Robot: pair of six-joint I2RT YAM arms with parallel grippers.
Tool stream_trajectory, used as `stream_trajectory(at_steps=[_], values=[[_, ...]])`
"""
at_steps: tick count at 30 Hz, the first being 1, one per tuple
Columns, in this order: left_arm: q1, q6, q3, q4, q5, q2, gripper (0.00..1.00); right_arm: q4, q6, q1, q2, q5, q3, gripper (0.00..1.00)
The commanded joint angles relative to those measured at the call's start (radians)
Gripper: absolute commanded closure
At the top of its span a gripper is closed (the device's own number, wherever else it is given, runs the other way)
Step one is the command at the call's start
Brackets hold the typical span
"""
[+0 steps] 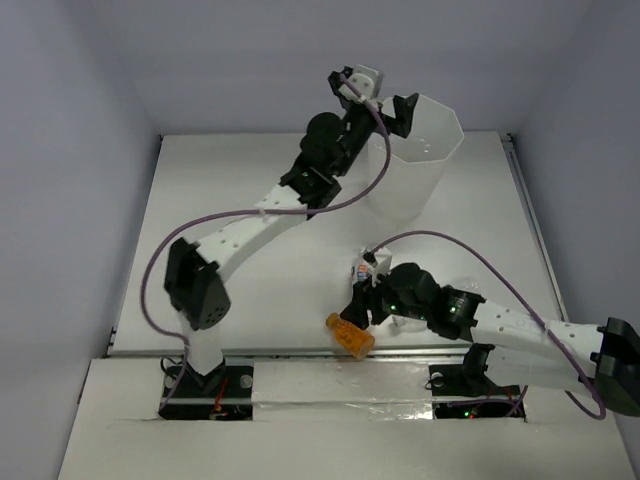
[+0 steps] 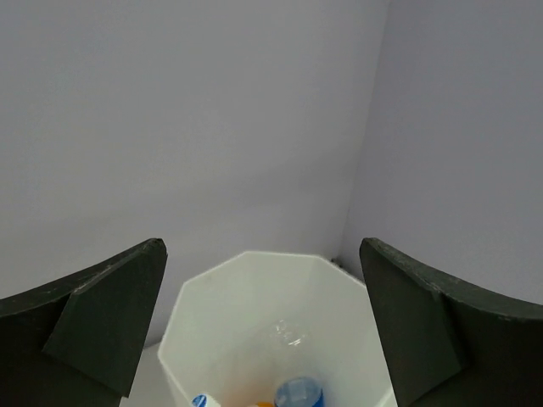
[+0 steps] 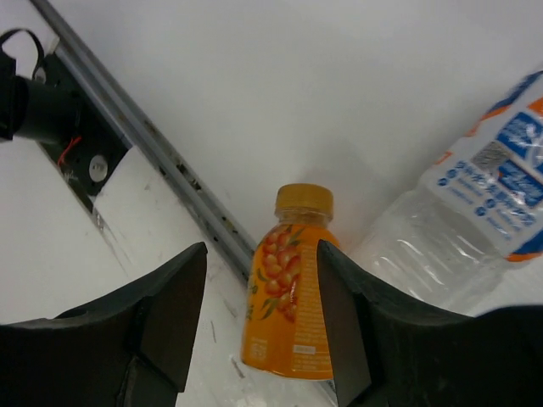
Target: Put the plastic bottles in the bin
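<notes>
The right end effector (image 3: pixel 263 254) stands open, its fingers straddling the orange bottle (image 3: pixel 293 305). One finger is close against the bottle's side and a gap shows at the other. The bottle lies at the near edge of the surface (image 1: pixel 250 200), just beside the rail (image 3: pixel 170 161). Its long axis runs along the gap between the fingers, cap pointing away from the wrist, so closing across its width looks workable. A clear blue-labelled bottle (image 3: pixel 475 212) lies just to one side. Well apart at the far side, the left end effector (image 2: pixel 261 246) hangs wide open and empty over the bin (image 2: pixel 246 259), which holds bottles.
</notes>
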Motion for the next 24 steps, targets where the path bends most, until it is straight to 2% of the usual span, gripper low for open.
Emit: stream_trajectory(at_steps=[1, 4, 5, 7, 9, 12, 13, 16, 21, 24], values=[[0.002, -0.003, -0.121, 0.095, -0.079, -0.262, 0.02, -0.035, 0.006, 0.068, 0.05, 0.058, 0.085, 0.4], [-0.007, -0.106, -0.329, 0.047, -0.117, -0.481, 0.04, -0.106, 0.026, 0.134, 0.113, 0.115, 0.143, 0.37], [-0.007, -0.187, -0.386, 0.01, -0.129, -0.528, 0.05, -0.156, 0.038, 0.175, 0.129, 0.13, 0.176, 0.37], [-0.007, -0.256, -0.562, -0.019, -0.135, -0.621, 0.09, -0.209, 0.06, 0.221, 0.153, 0.207, 0.206, 0.33], [-0.033, -0.335, -0.757, -0.021, -0.152, -0.75, 0.15, -0.271, 0.095, 0.263, 0.184, 0.269, 0.241, 0.31], [-0.045, -0.416, -0.929, -0.099, -0.188, -0.873, 0.3, -0.318, 0.129, 0.281, 0.225, 0.311, 0.267, 0.28], [-0.045, -0.43, -0.962, -0.123, -0.191, -0.899, 0.41, -0.328, 0.137, 0.295, 0.238, 0.322, 0.275, 0.28], [-0.054, -0.467, -1.067, -0.221, -0.211, -1.0, 0.5, -0.382, 0.184, 0.318, 0.279, 0.374, 0.298, 0.25], [-0.054, -0.494, -1.195, -0.312, -0.215, -1.112, 0.5, -0.442, 0.229, 0.327, 0.336, 0.461, 0.33, 0.24], [-0.063, -0.505, -1.239, -0.324, -0.212, -1.16, 0.5, -0.451, 0.233, 0.327, 0.365, 0.463, 0.349, 0.24]])
